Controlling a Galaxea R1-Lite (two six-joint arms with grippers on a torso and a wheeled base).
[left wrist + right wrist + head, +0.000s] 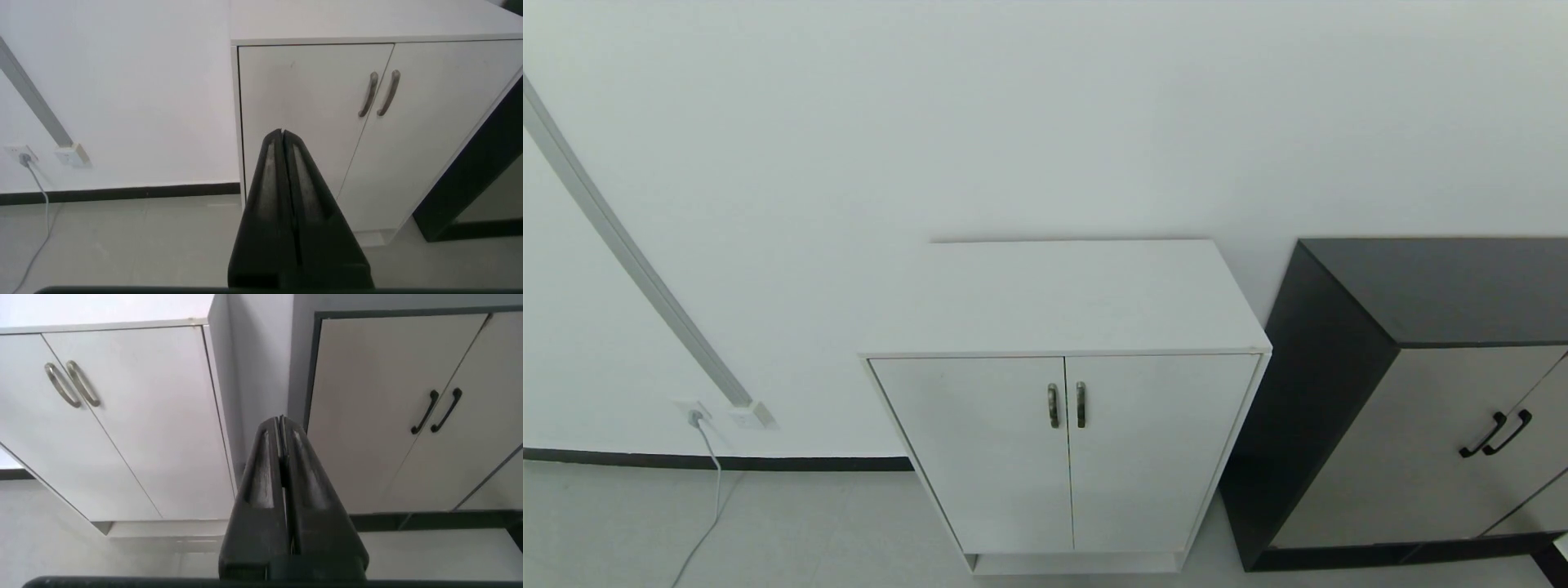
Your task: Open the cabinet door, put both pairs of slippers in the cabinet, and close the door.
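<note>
The white wall takes up most of the head view. It meets the pale grey floor along a thin black skirting strip.

The white cabinet stands on the floor with its back against the wall. It is a plain upright box with a flat, bare top. Its two doors, the left door and the right door, are both shut flush, with a narrow seam between them. There is a low recess under them at the foot.

Just beside it, on the robot's right, stands a dark cabinet with black sides and top and light grey door fronts, also shut.

The left gripper hangs in front of the white cabinet's left door, well apart from it. Its black fingers are pressed together and it holds nothing. The right gripper hangs before the gap between the two cabinets. It is likewise closed and empty.

A grey cable duct slants down the wall to a small box near the skirting.

The white cabinet's two metal bow handles sit upright side by side at the seam, high on the doors. The dark cabinet has a pair of black handles.

A wall socket holds a plug, and its white cord trails onto the floor.
</note>
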